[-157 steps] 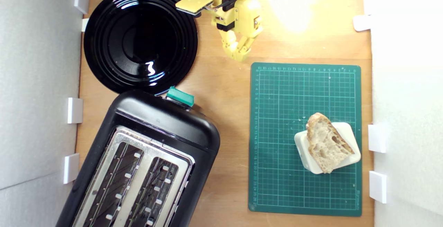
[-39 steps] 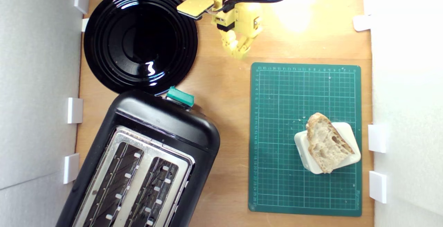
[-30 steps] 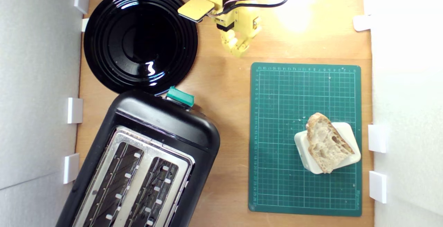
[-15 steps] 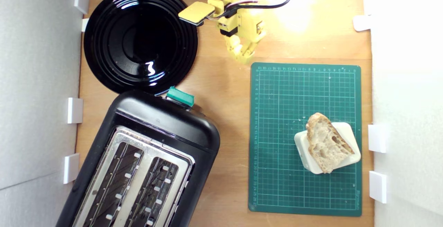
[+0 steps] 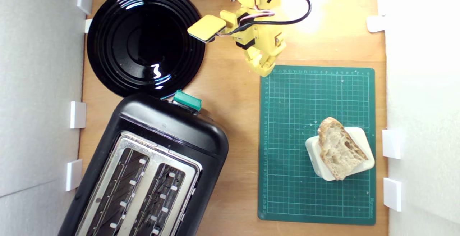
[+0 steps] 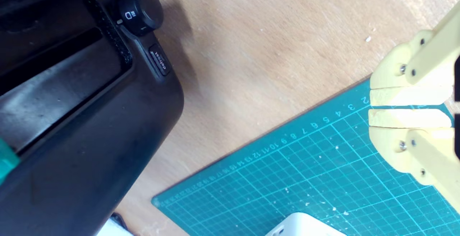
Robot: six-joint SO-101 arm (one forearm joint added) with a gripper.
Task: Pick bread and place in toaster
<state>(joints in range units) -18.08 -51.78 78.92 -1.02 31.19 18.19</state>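
The bread point(image 5: 338, 148), a pale holey wedge with tan crust, lies on an off-white block point(image 5: 361, 139) at the exterior view's right, on the green cutting mat point(image 5: 298, 103). The black toaster point(image 5: 151, 164), with silver top plate and teal lever knob point(image 5: 187, 100), fills the lower left of the exterior view; its dark side and dial point(image 6: 138, 11) show in the wrist view. My yellow gripper point(image 5: 263, 71) hovers at the mat's far left corner, well away from the bread. In the wrist view the gripper point(image 6: 372, 107) has its fingers pressed together, holding nothing. The bread is out of the wrist view.
A glossy round black plate point(image 5: 145, 40) sits at the exterior view's upper left, beside the arm. White wall panels with white brackets point(image 5: 391, 143) bound the wooden table point(image 5: 237, 103) on both sides. A corner of the off-white block point(image 6: 302, 227) shows in the wrist view.
The arm has swung toward the exterior view's right and down, bringing the gripper from bare wood near the plate to the mat's corner. Bread, block and toaster have not moved.
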